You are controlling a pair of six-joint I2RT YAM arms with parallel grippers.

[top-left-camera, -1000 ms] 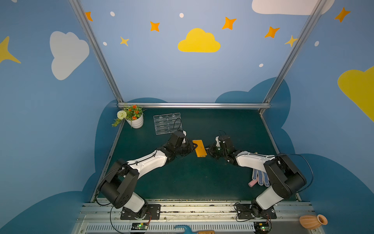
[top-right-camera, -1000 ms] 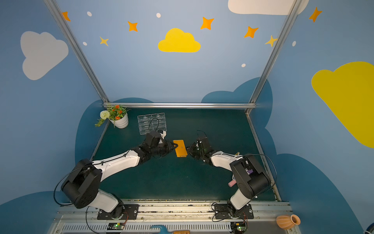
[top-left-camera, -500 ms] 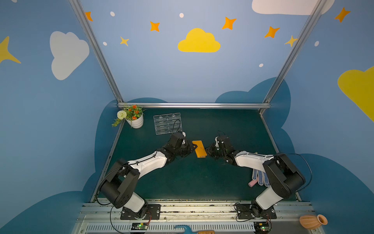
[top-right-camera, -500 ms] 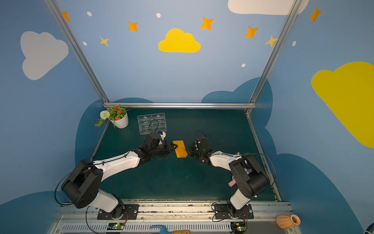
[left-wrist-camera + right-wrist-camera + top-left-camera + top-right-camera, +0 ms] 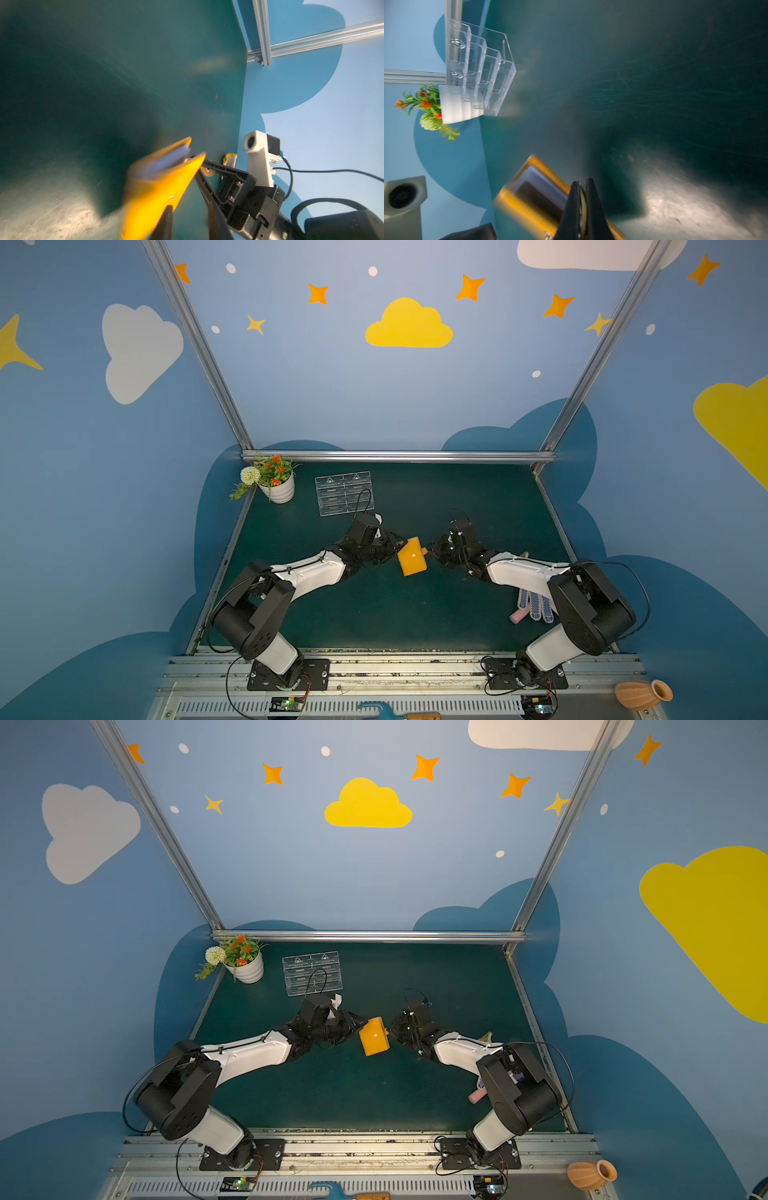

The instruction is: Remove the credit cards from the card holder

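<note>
The orange card holder (image 5: 411,556) (image 5: 374,1036) hangs tilted just above the green table between my two grippers. My right gripper (image 5: 428,551) (image 5: 580,199) is shut on its small snap tab (image 5: 207,171) at the edge. My left gripper (image 5: 400,545) (image 5: 190,220) stands open at the holder's other side, one finger (image 5: 166,222) next to the orange cover (image 5: 158,187). The holder gapes a little, showing pale sleeve pages. One dark credit card (image 5: 536,197) shows inside a sleeve in the right wrist view. Both wrist views show the holder blurred.
A clear acrylic tiered stand (image 5: 344,493) (image 5: 477,68) and a white flower pot (image 5: 276,485) stand at the back left. A dotted glove and a pink piece (image 5: 532,608) lie by the right arm's base. A terracotta vase (image 5: 642,693) sits off the table, front right.
My left gripper has opened and let go of the card holder. The holder has tipped and now hangs from the right gripper, which closed on the tab.
</note>
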